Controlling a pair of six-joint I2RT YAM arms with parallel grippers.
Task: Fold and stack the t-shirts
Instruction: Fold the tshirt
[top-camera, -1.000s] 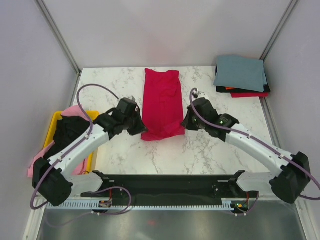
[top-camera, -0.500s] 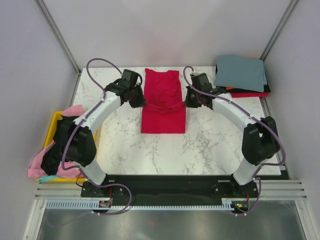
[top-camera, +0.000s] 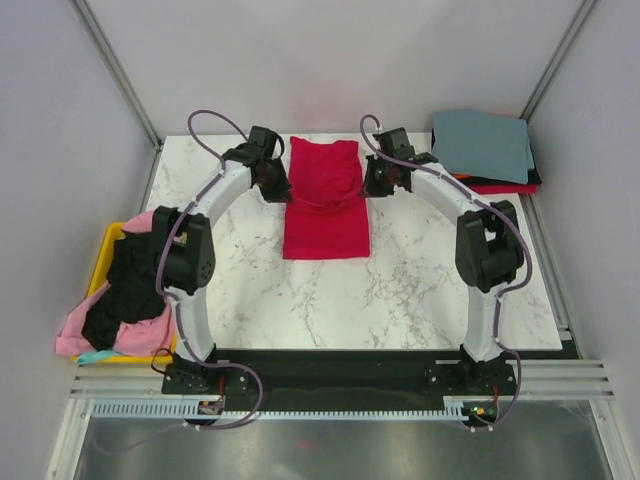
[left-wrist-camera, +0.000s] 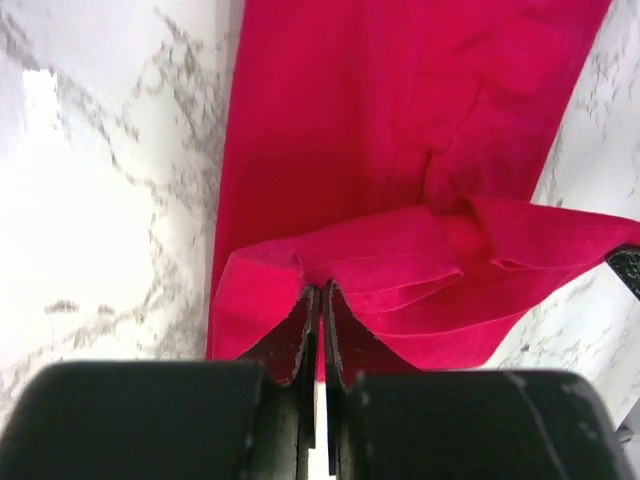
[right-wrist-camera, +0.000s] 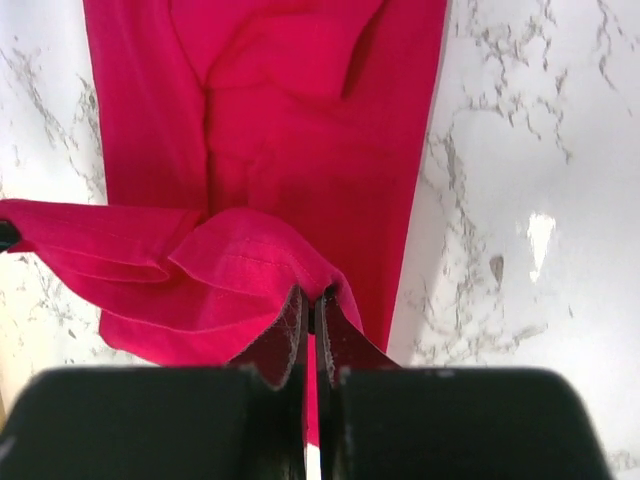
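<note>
My left gripper (left-wrist-camera: 320, 300) is pinched shut on one hem corner of the red t-shirt (top-camera: 325, 215), and my right gripper (right-wrist-camera: 311, 302) is clamped on the other. The soft, creased cloth lies as a long rectangle mid-table (top-camera: 400, 290), on marbled white, with its held edge folded over.

Far middle of table (top-camera: 400, 290): red shirt (top-camera: 323, 200), near end lifted, doubled back. Far right corner: grey-blue shirt (top-camera: 480, 145) topping folded stack (top-camera: 497, 188).

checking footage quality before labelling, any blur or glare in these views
Top external: sharp, evenly lit, only faint shadows on the table. Left wrist: marble at left washed out and smeared, left claw body soft. Right wrist: red t-shirt crisp, one bright glare patch on the marble at right.
</note>
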